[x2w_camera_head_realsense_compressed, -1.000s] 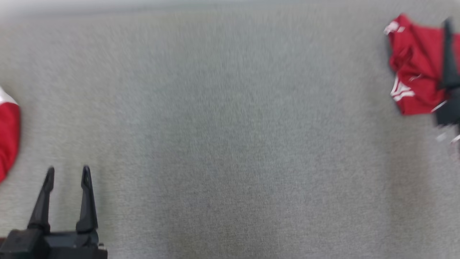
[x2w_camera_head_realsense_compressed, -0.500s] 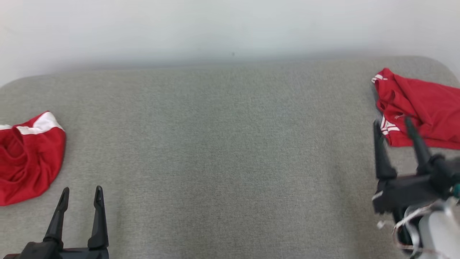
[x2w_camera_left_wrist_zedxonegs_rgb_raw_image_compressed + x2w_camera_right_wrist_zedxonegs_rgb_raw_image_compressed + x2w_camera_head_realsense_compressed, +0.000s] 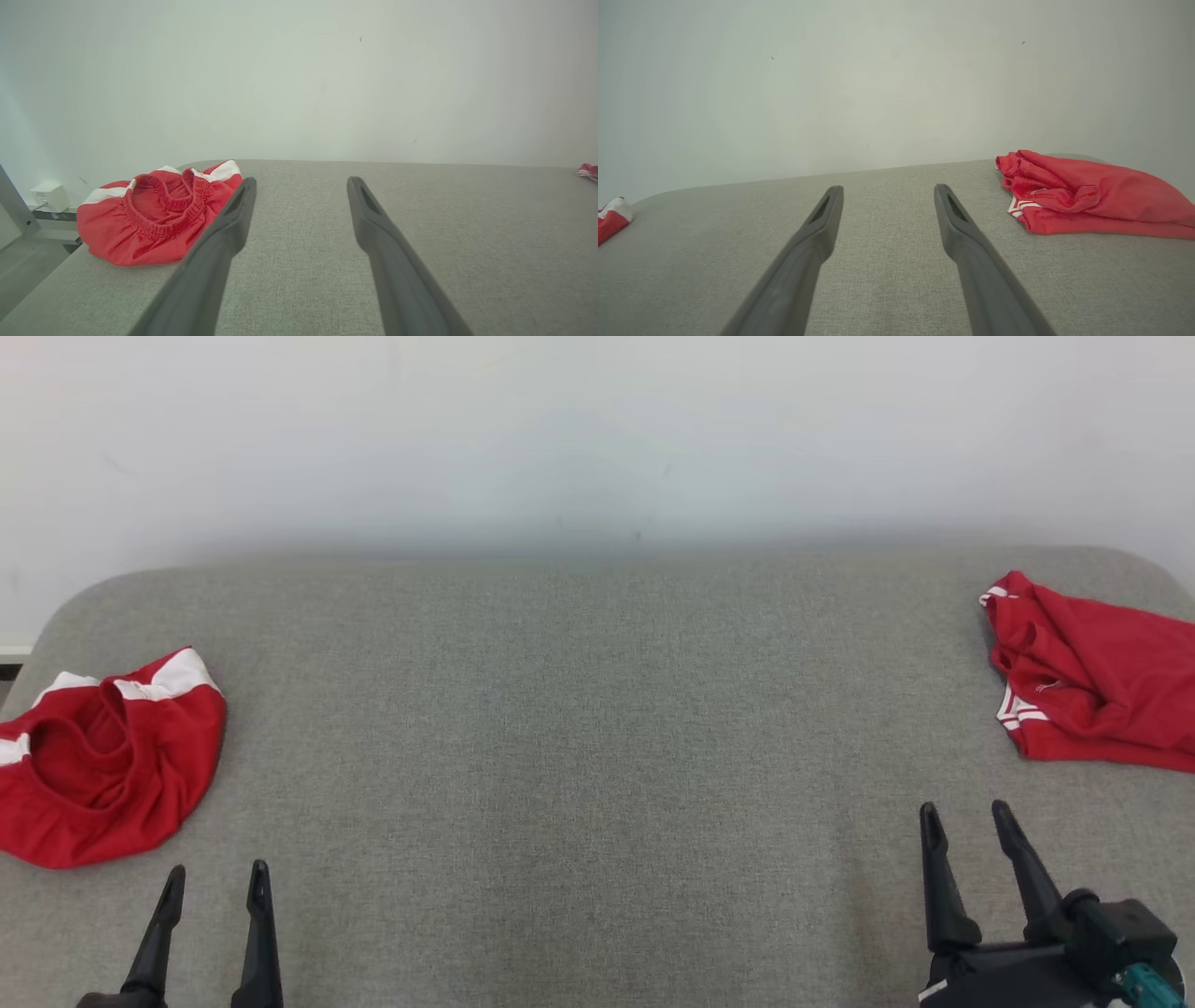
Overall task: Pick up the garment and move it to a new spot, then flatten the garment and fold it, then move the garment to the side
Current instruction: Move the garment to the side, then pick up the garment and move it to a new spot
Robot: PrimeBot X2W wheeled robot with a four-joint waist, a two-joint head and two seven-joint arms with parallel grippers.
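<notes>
Two crumpled red garments with white trim lie on the grey fabric table [image 3: 597, 728]. One, with an elastic waistband, is at the left edge [image 3: 112, 765] [image 3: 159, 219]. The other is at the right edge [image 3: 1092, 681] [image 3: 1087, 196]. My left gripper [image 3: 217, 873] [image 3: 302, 183] is open and empty at the near left, just right of the left garment and short of it. At the near right, my right gripper [image 3: 963, 810] [image 3: 888, 189] is open and empty, a short way in front of the right garment.
A plain white wall [image 3: 597, 429] stands right behind the table. The table's far corners are rounded. Beyond its left edge a white wall box [image 3: 49, 196] sits low by the floor. Bare grey cloth spans the stretch between the two garments.
The head camera has tilted up, bringing the wall into view. My right gripper has drawn back empty from the right garment to the near right. The left gripper has moved a little and risen slightly.
</notes>
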